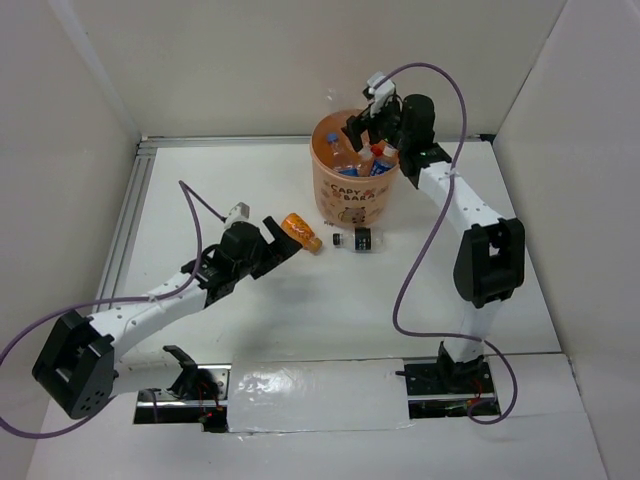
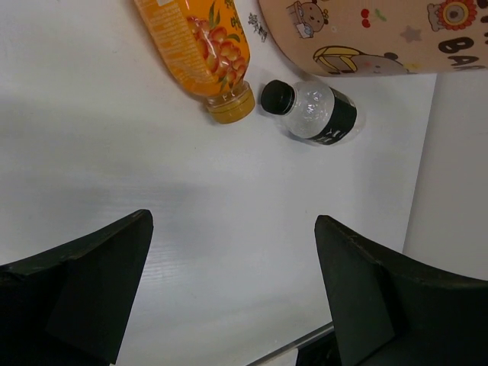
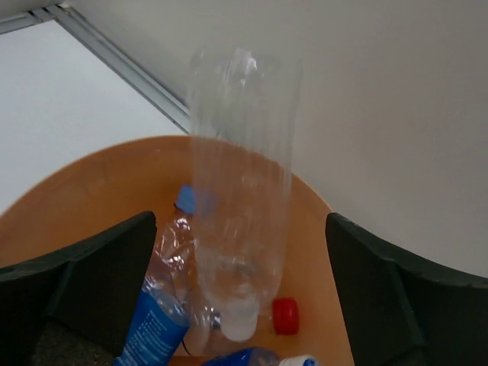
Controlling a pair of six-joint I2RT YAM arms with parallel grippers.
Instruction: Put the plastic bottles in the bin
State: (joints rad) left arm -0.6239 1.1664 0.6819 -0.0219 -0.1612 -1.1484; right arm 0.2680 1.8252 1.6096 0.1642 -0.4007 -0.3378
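Note:
The orange bin [image 1: 357,192] stands at the back centre and holds several bottles. My right gripper [image 1: 372,125] hangs over it, open. In the right wrist view a clear unlabelled bottle [image 3: 240,191], blurred, is neck-down between the wide-apart fingers of the right gripper [image 3: 240,221] and touches neither, above a blue-labelled bottle [image 3: 156,320] and a red cap [image 3: 286,315]. An orange bottle [image 1: 300,231] and a tiny dark-labelled bottle [image 1: 360,240] lie on the table in front of the bin. My left gripper [image 1: 275,242] is open and empty just short of the orange bottle [image 2: 202,46].
White walls enclose the table on the left, back and right. A metal rail [image 1: 125,225] runs along the left and back edges. The bin's side [image 2: 366,34] and the tiny bottle [image 2: 313,110] show in the left wrist view, beyond the left gripper [image 2: 232,221].

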